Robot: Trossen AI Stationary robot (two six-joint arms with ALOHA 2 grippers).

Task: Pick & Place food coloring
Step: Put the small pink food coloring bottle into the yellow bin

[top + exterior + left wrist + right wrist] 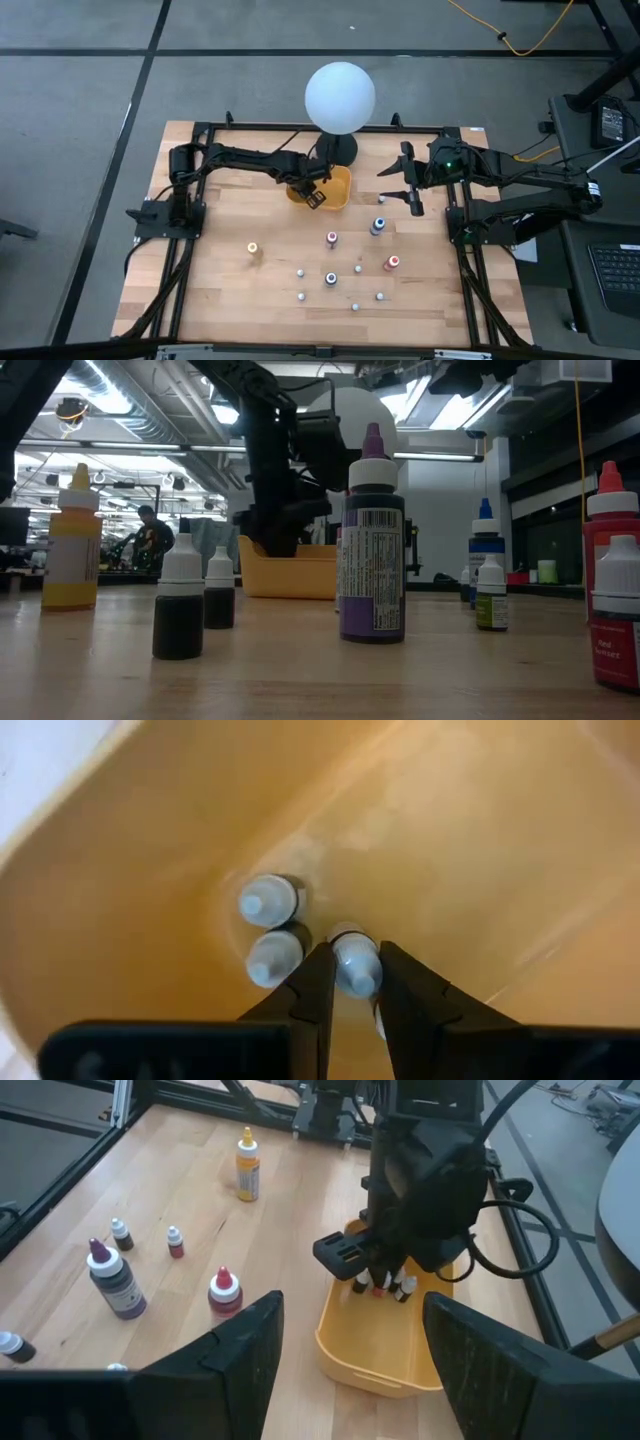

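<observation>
Four small white-capped food coloring bottles point(268, 903) sit in your yellow tray point(340, 193), and your left claw point(352, 982) is down inside it, closed on one of them point(355, 963). Your right claw point(412, 184) hangs wide open over the bench point(220, 290). More bottles stand on the wood; the purple bottle point(372, 535) shows a barcode label, its print too small to read.

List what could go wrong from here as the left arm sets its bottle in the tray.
1. The left hand grips a small bottle close to three bottles already standing in the yellow tray; opening or lifting out could topple them.
2. The white globe sits just behind the tray; a wide retreat might bump it.
</observation>
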